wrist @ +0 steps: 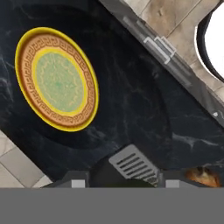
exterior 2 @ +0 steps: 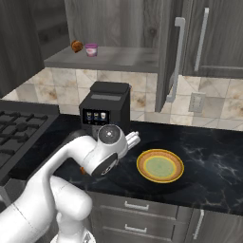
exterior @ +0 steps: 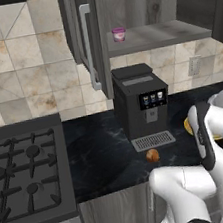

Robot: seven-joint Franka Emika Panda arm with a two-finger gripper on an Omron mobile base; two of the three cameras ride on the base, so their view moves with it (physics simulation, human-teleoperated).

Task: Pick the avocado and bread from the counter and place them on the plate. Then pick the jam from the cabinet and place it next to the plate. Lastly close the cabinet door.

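The pincer [wrist: 125,184] hangs over the black table [wrist: 131,109], tips pointing down. Whether they are clamping an avocado I cannot tell. In the hand view the plate [wrist: 26,57] lies bare, well apart to the upper left of the pincer. The bread [wrist: 203,177] sits near the right-hand tip, and a coffee machine's grille [wrist: 133,164] is just above the tips. The jam [exterior: 118,34] stands high above on the cabinet [exterior: 172,32] shelf, with the door [exterior: 94,40] open.
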